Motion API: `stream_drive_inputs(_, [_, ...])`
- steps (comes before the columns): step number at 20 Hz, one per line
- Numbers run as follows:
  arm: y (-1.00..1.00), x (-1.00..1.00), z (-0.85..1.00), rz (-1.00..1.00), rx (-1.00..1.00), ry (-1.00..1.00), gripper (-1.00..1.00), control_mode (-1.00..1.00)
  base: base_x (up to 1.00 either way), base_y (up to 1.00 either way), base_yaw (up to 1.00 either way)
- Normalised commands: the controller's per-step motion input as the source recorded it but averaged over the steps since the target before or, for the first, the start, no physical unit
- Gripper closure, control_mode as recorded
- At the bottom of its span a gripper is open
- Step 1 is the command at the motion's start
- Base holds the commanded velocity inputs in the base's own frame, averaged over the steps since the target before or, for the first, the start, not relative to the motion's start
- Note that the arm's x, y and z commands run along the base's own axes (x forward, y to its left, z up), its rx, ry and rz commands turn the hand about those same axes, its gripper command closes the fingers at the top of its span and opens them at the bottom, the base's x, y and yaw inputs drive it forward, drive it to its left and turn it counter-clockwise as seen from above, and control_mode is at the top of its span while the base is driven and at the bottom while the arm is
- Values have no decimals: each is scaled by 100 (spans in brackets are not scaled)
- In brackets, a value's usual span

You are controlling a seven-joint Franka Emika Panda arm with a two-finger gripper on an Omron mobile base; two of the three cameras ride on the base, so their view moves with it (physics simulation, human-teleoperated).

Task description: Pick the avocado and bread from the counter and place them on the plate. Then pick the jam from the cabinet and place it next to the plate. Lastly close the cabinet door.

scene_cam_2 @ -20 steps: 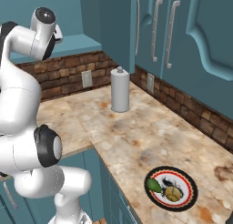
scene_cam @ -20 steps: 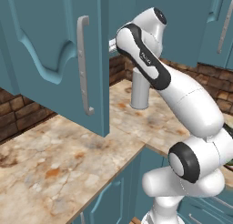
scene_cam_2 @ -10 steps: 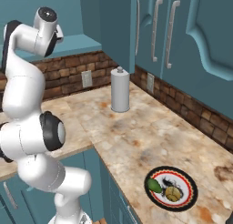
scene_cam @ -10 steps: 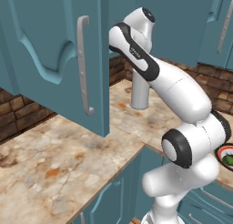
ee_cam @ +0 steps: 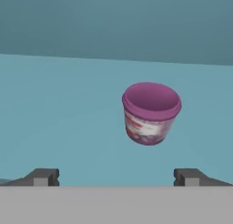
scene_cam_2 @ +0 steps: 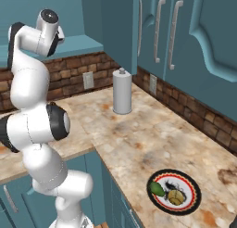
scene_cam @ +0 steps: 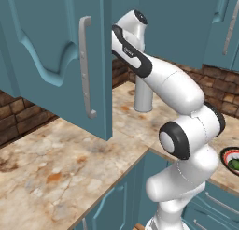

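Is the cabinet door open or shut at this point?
Open. In the left base view the cabinet door swings out over the counter, its edge facing the camera, and the arm reaches in behind it; the hand view shows the jam inside.

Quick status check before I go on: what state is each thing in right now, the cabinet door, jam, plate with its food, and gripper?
cabinet door: open, swung out over the counter.
jam: upright on the cabinet shelf, lid on, not gripped.
gripper: open, empty, short of the jam.
plate: flat on the counter.
avocado: on the plate.
bread: on the plate beside the avocado.
paper-towel roll: standing upright.
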Motion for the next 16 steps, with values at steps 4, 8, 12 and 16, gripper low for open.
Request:
stream_drive_inputs(4, [9, 41, -3, 0, 0, 0, -100, -100, 0, 0, 0])
stream_drive_inputs(8, [11, 40, -3, 0, 0, 0, -100, -100, 0, 0, 0])
stream_drive_inputs(12, [21, 42, -8, 0, 0, 0, -100, -100, 0, 0, 0])
stream_drive_inputs(16, [19, 40, -6, 0, 0, 0, -100, -100, 0, 0, 0])
